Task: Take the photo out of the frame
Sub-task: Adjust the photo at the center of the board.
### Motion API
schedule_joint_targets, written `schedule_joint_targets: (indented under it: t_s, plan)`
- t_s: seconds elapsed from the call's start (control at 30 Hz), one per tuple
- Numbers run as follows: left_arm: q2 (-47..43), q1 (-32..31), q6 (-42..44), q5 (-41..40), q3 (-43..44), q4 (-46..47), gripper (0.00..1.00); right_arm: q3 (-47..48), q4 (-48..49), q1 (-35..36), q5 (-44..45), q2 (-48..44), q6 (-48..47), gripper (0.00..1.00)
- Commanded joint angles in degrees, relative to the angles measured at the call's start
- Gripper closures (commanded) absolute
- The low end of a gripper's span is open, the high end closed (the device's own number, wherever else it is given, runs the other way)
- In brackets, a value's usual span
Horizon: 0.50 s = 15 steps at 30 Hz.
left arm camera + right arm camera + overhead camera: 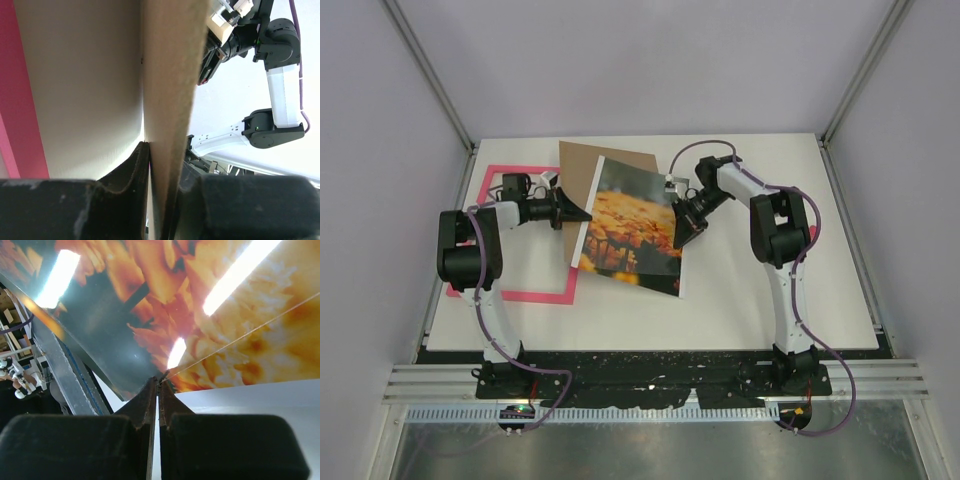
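The photo (630, 225), a print of orange-yellow flowers, lies slanted at the table's middle. My right gripper (678, 228) is shut on its right edge. In the right wrist view the fingertips (159, 382) pinch the glossy print (210, 300). The pink frame (520, 296) lies flat on the table at the left, separate from the photo, and shows as a pink strip in the left wrist view (15, 100). My left gripper (582, 212) is part open around the plain brown backing board (590, 165), which stands edge-on between its fingers in the left wrist view (170, 75).
The white table (770, 300) is ringed by pale walls and metal posts. A rail (650, 380) runs along the near edge by the arm bases. The right arm (280, 75) shows in the left wrist view.
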Motion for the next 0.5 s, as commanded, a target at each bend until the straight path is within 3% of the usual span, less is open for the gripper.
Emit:
schedule_joint_targets:
  t_s: [0.0,0.13,0.27,0.47]
  plan:
    - [-1.8,-0.3,-0.4,4.2,0.6,1.6,0.83,2.1,1.1,0.2,-0.7,-0.7,0.1,0.92]
    - [-1.9,-0.2,-0.3,4.2,0.6,1.7,0.95,2.9,1.4,0.1,0.1,-0.6,0.3,0.92]
    - [-1.7,-0.2,-0.2,4.2,0.6,1.5,0.97,3.5,2.6,-0.1,1.3,-0.7,1.1,0.92]
    - [-1.5,-0.3,-0.3,4.2,0.7,1.7,0.88,3.9,4.5,-0.1,2.7,-0.8,2.5,0.9]
